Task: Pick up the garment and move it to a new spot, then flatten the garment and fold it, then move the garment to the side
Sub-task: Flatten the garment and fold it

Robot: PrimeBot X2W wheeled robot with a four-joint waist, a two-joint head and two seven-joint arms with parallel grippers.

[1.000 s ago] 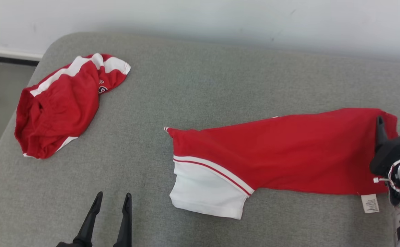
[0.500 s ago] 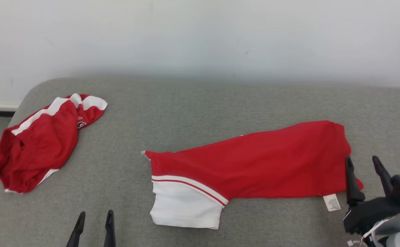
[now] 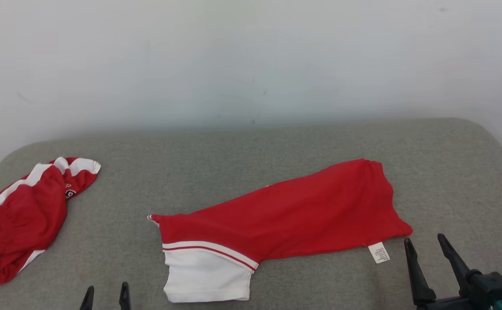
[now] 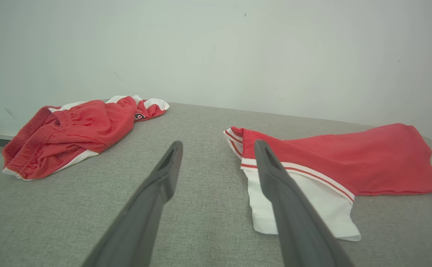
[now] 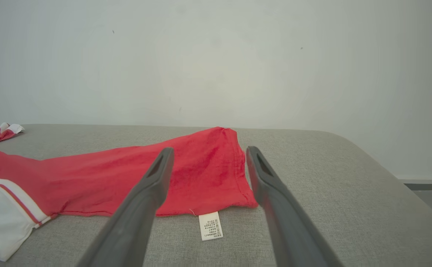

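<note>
Right pincer (image 3: pixel 424 239): fingers standing apart, gripping nothing, hovering over the grey cushion (image 3: pixel 449 172)
Garment (image 3: pixel 285 219): red with a white end, lying folded flat, its red end just ahead and left of the right pincer, apart from it
Care tag (image 3: pixel 379 252): white, sticking out just left of the right pincer
Left pincer (image 3: pixel 107 287): fingers parted, empty, the garment's white end lying near its right
Second red garment (image 3: pixel 18 215): lying bunched, ahead and left of the left pincer
</note>
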